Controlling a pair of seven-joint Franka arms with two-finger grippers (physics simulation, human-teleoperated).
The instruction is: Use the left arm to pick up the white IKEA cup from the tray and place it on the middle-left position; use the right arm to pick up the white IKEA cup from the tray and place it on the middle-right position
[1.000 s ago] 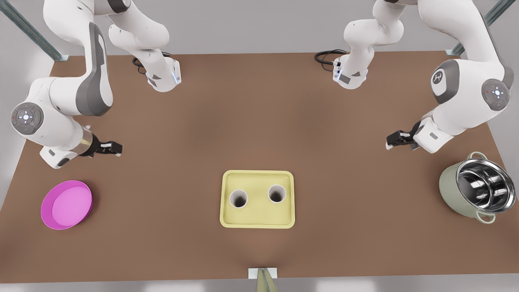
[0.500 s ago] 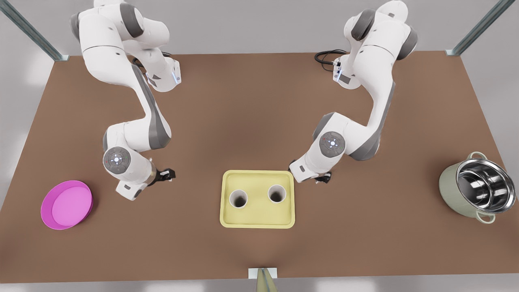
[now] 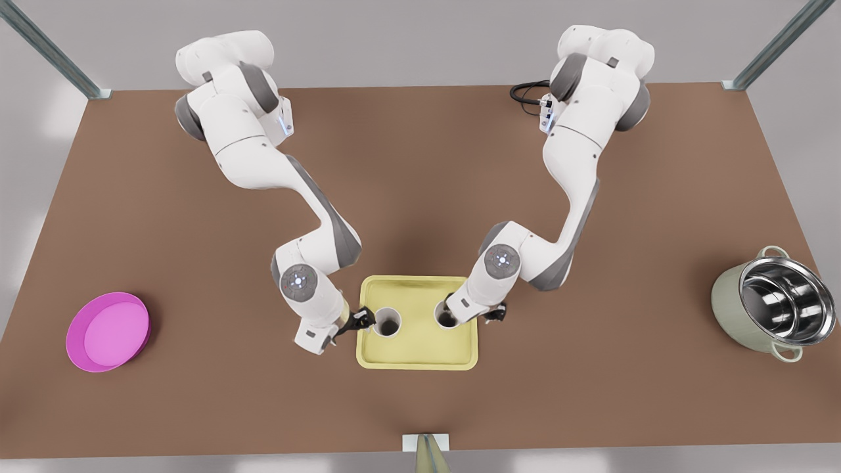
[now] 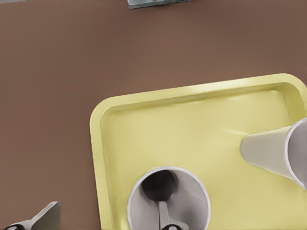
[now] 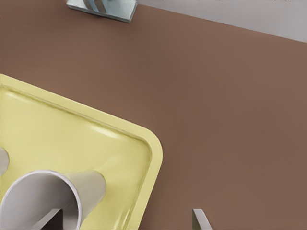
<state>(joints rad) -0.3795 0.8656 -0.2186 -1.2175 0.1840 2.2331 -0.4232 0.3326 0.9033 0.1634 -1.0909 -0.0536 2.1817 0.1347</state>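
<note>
The pale yellow tray (image 3: 417, 355) lies at the table's front centre with two white cups standing on it. My left gripper (image 3: 364, 320) is open at the cup (image 3: 386, 322) on the front view's left. One finger reaches inside that cup (image 4: 168, 199) and the other finger (image 4: 45, 218) hangs outside the tray rim (image 4: 98, 158). My right gripper (image 3: 470, 314) is open at the other cup (image 3: 449, 315). It straddles the wall of this cup (image 5: 43, 196), with its outer finger (image 5: 201, 220) over the bare table.
A magenta bowl (image 3: 108, 332) sits at the front view's left, and a steel pot (image 3: 775, 302) with pale green sides at the right. A grey bracket (image 3: 426, 447) stands at the front edge. Brown table lies open on both sides of the tray.
Both arms have swung in from the table's sides to the tray. Each gripper has come down onto the rim of its cup. The cups have not moved.
</note>
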